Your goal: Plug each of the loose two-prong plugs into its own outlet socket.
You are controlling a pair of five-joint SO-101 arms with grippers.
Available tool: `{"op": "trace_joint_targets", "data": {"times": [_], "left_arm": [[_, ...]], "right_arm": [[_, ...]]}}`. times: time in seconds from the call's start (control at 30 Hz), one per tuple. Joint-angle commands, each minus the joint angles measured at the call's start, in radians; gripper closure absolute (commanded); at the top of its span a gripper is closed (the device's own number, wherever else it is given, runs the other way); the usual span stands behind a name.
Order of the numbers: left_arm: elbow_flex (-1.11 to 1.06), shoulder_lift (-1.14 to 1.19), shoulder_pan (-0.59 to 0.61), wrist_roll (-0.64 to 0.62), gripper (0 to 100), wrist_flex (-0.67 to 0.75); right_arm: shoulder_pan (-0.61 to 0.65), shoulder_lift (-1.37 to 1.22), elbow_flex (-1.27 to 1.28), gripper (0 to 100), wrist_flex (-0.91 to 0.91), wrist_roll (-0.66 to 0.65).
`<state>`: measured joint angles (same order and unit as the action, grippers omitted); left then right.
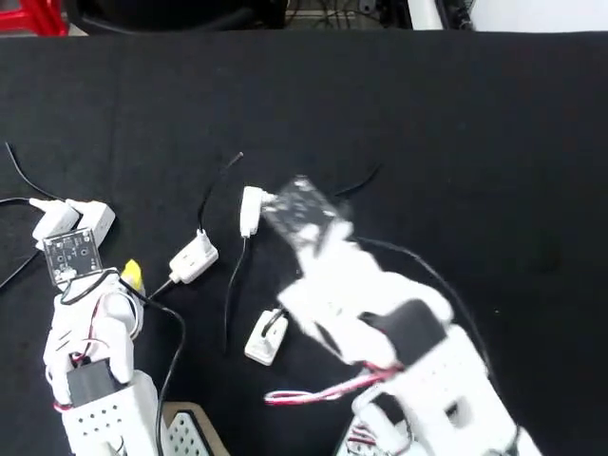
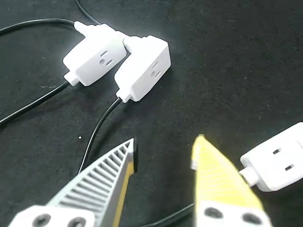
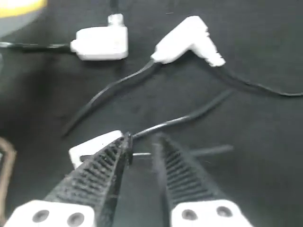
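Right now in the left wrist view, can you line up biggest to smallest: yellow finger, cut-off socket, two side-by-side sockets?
1. yellow finger, nearest the camera.
2. cut-off socket, partly out of frame, so unsure.
3. side-by-side sockets, which look alike.

Left arm [image 1: 90, 370] and right arm [image 1: 399, 332] flank an outlet socket [image 1: 193, 258].

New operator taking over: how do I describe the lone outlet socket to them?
On the black table, look just right of the left arm and its jaws. The white outlet socket lies there alone; two other sockets touch as a pair.
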<state>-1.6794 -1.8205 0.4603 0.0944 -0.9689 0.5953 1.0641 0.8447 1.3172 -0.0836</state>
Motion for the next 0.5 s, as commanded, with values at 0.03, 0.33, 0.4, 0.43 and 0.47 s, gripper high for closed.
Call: {"op": "trace_joint_targets", "data": {"times": [0.03,0.33,0.4,0.43,0.47], "left_arm": [[-0.021,0.002,-0.016,0.008,85,0.014],[-0.021,0.005,-0.039,0.006,86,0.006],[-0.021,0.003,-0.073,0.006,86,-0.051],[-0.021,0.002,-0.094,0.006,86,-0.075],[-0.021,0.002,-0.104,0.006,86,-0.091]], "right_arm": [[-0.226,0.266,0.194,97.8,-0.086,-0.061],[-0.292,0.768,0.717,97.7,-0.327,-0.061],[-0.288,0.852,0.794,97.7,-0.331,-0.061],[-0.288,0.842,0.814,97.7,-0.331,-0.061],[-0.292,0.823,0.828,97.7,-0.331,-0.061]]}}
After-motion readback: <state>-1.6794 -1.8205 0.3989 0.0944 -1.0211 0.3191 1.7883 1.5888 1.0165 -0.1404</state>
